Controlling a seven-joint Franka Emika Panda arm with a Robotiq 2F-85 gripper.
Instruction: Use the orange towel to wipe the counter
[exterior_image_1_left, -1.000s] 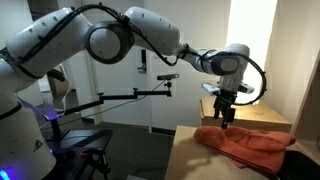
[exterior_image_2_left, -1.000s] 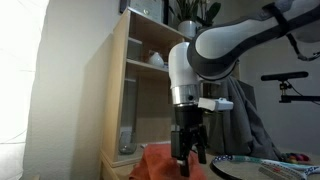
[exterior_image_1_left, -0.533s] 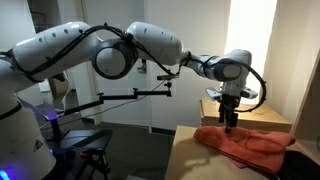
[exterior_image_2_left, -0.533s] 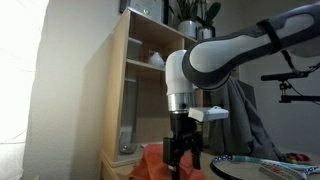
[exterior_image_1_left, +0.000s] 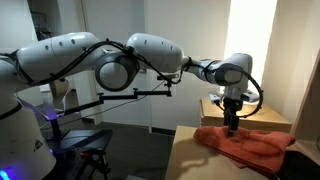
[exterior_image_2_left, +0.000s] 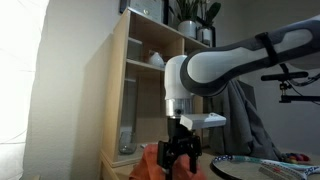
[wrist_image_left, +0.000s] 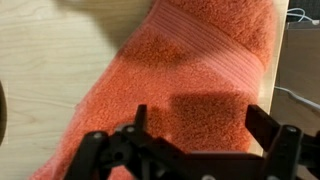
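On counter (wrist_image_left: 40, 60): orange towel (wrist_image_left: 195, 70) under wide-spread end effector (wrist_image_left: 201, 120).

Indoor robotics lab in an office-like room. A large white robot arm (exterior_image_1_left: 130, 60) rises from a base with a blue glowing light (exterior_image_1_left: 20, 150), beside a black camera boom (exterior_image_1_left: 115, 97). In an exterior view, a pale wooden shelf unit (exterior_image_2_left: 117, 100) holds glassware (exterior_image_2_left: 153, 58), with a dark leafy plant (exterior_image_2_left: 190, 12) on top.
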